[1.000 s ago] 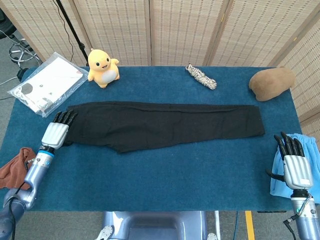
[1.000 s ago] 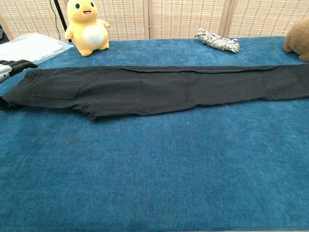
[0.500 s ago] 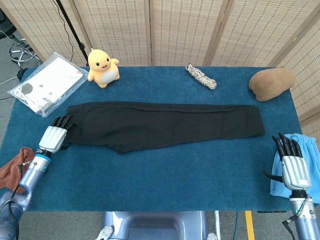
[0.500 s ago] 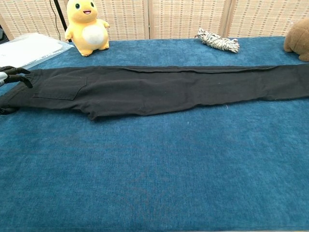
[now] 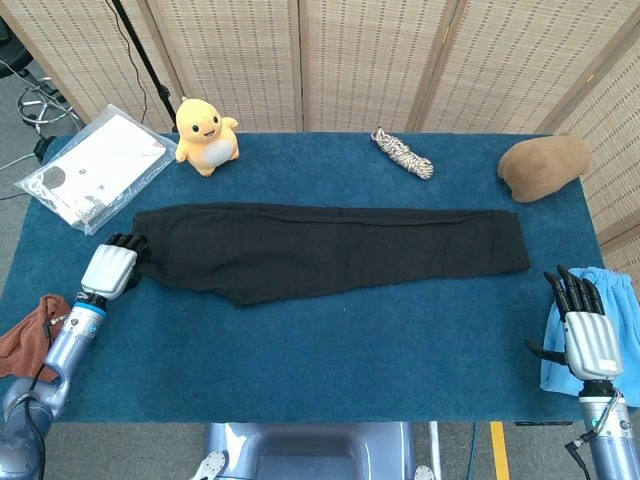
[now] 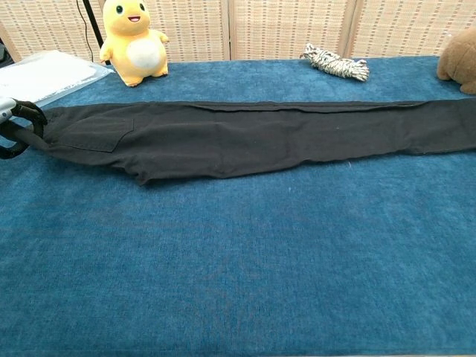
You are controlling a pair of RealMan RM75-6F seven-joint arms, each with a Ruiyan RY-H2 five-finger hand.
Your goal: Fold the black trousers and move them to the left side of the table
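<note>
No writing is readable anywhere. The black trousers [image 5: 320, 248] lie flat, stretched lengthwise across the table [image 5: 330, 360]. At the table's left edge the left hand [image 5: 110, 268] curls its fingers on their waistband; the right hand [image 5: 585, 325], fingers apart, holds nothing.

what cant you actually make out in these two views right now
- Left hand: its fingertips curl over the waist end of the black trousers; the chest view cuts the hand at the left edge, so a firm grip cannot be confirmed.
- Right hand: outside the chest view entirely.
- Trouser cuffs: cut off by the chest view's right edge.
- Brown plush: only a sliver in the chest view.
- Plastic bag: its print is too small to read.
</note>
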